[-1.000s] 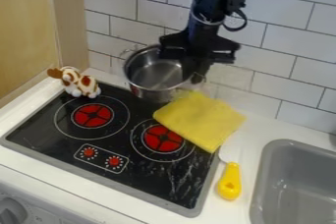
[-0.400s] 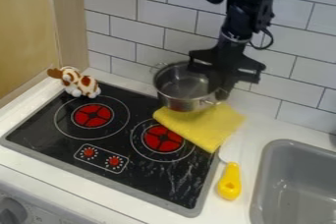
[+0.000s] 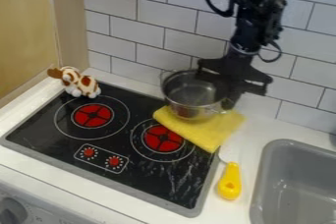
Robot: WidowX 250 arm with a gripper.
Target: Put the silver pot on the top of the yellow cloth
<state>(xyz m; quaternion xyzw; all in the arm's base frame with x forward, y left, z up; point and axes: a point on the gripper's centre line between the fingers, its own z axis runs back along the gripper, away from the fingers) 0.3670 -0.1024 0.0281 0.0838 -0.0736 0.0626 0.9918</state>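
Silver pot (image 3: 190, 94) — round, shiny, small-handled — above yellow cloth (image 3: 205, 129).

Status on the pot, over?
Tool gripping silver pot at the rim. Pot above yellow cloth, contact unclear. Yellow-handled utensil beside cloth, clear of pot.

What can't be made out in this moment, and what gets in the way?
All in the camera view:
- Right part of the silver pot's rim: hidden behind the pincer.
- Whether the pot touches the yellow cloth: its body hides the spot beneath.
- Rest of the sink: cut off by the right and bottom edges.
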